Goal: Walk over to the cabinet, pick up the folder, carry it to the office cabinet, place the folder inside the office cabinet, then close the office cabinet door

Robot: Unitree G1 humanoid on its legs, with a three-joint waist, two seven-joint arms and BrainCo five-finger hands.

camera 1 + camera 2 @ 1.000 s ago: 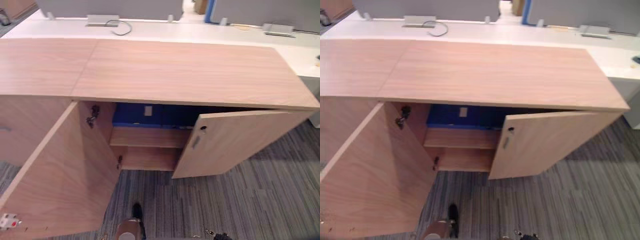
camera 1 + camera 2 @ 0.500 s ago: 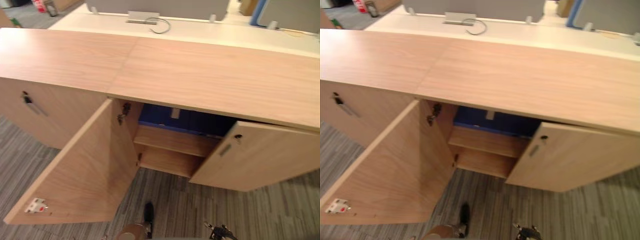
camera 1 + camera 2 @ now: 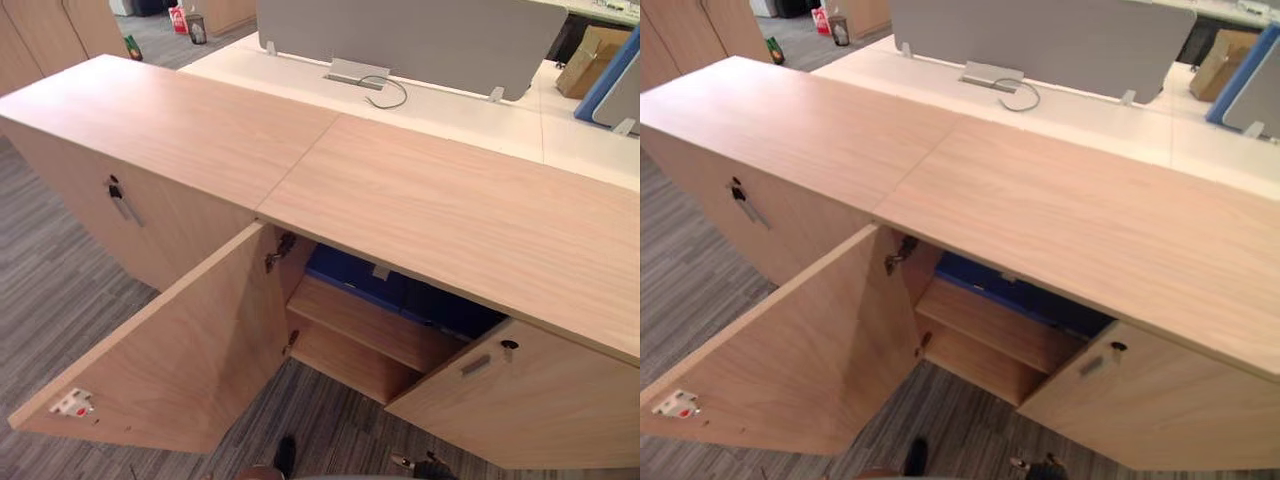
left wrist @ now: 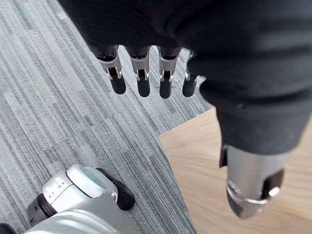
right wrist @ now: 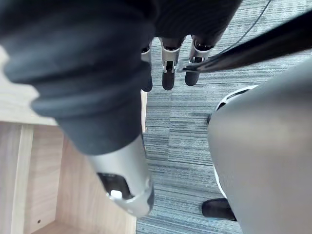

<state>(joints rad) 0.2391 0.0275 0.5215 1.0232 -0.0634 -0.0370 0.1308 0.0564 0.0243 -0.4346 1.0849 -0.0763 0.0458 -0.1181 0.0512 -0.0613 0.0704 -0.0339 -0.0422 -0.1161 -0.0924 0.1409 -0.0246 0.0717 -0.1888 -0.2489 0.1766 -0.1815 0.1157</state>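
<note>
while the cabinet door hangs open, the folder lies inside.

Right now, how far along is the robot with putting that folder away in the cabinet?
Done: the blue folder lies on the upper shelf inside the cabinet. In hand: nothing; the left hand and right hand hang over the carpet with straight fingers. Left: closing up, since the left door stands wide open and the right door ajar.
</note>
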